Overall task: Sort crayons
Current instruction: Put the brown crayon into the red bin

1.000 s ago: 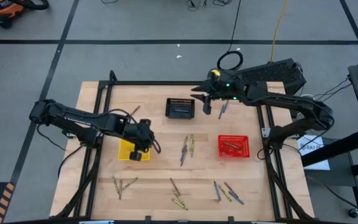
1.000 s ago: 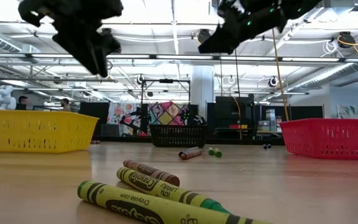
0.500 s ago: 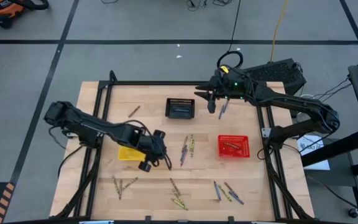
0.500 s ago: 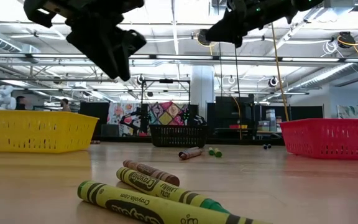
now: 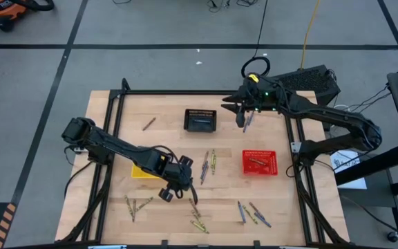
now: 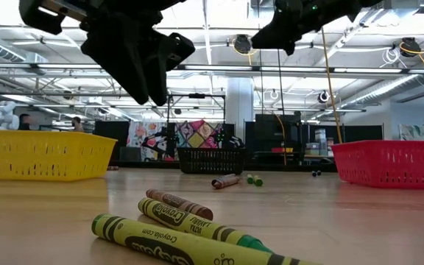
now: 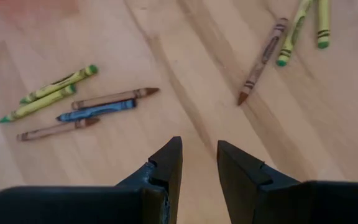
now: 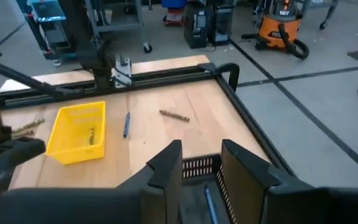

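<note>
- Nearest the low cam: 3 crayons (image 6: 190, 228) lie touching on the table (image 6: 330, 221), 2 yellow-green and 1 brown behind them. Same near-edge cluster shows from above, w/ more loose crayons scattered along that edge both sides.
- Left gripper (image 5: 175, 188) hangs over mid-table just past that cluster, nothing in it. Left wrist cam shows its fingers (image 7: 166, 163) parted w/ bare wood between, so released. It faces a group of 5: 2 yellow-green, 1 blue, 2 brown (image 7: 114, 98), plus a brown one and 2 yellow-green further off.
- Yellow basket (image 5: 142, 171) sits just beside the left arm, partly hidden under it; right wrist cam shows 1 crayon in it. Red basket (image 5: 260, 162) is well apart toward the right side, w/ 1 brownish crayon inside.
- Mid-table group of 5 crayons (image 5: 208, 164) lies between the 2 baskets.
- Far side: black basket (image 5: 200, 120), and the right gripper (image 5: 242, 115) just beside it, above a blue-grey crayon (image 5: 247, 123). Fingers (image 8: 166, 163) apart, holding nothing.
- 1 brown crayon (image 5: 148, 123) lies alone near the far left.
- Step in hand, as I read it: both arms are between picks, the left lining up on a fresh crayon; sorting looks early, most sticks not yet binned.
- Next move calls for: lower jaws astride 1 stick only, across its length; neighbours touch, so a double grab is the risk.
</note>
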You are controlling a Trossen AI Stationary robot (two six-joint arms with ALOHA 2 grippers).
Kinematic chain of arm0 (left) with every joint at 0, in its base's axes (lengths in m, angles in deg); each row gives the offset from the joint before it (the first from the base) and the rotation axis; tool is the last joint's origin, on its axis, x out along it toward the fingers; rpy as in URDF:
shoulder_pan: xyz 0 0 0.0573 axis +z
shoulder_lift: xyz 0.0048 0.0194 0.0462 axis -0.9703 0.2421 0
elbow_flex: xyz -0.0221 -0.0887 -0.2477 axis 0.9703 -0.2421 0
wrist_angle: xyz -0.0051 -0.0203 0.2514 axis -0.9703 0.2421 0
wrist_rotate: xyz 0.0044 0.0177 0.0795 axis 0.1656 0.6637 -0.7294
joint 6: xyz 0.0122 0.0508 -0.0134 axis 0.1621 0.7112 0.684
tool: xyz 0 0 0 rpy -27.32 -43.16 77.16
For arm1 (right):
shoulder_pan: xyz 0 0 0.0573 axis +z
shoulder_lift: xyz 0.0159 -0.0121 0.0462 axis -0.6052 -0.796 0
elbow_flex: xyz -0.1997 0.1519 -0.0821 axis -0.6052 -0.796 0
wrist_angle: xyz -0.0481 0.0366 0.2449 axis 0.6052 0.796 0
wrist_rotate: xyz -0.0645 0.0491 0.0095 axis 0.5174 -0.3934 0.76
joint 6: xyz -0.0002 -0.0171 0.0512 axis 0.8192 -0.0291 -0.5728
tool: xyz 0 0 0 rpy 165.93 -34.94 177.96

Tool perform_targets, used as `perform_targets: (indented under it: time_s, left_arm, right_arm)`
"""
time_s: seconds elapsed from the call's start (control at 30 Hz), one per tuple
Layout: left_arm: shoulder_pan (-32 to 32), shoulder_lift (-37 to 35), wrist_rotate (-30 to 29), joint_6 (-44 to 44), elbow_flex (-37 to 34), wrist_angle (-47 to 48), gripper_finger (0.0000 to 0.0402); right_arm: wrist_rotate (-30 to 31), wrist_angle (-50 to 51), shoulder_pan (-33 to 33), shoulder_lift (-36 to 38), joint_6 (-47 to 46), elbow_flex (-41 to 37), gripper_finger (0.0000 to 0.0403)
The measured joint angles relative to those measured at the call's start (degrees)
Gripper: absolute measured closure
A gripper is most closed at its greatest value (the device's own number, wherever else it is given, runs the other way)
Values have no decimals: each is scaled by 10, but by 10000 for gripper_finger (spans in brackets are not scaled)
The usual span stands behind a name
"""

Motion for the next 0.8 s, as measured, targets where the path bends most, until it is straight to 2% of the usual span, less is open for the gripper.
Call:
perform_targets:
  time_s: [0.1,0.3,0.5,0.8]
  left_arm:
    - [-1,0,24,0,0,-1,301]
    - [-7,2,26,15,0,-8,301]
    - [-12,34,28,29,2,-32,301]
    - [-40,78,30,34,1,-85,301]
  right_arm:
    - [0,46,0,24,-1,0,302]
    - [0,106,0,52,-5,0,302]
    - [-1,110,0,53,-46,0,302]
    - [-1,113,0,53,-47,0,302]
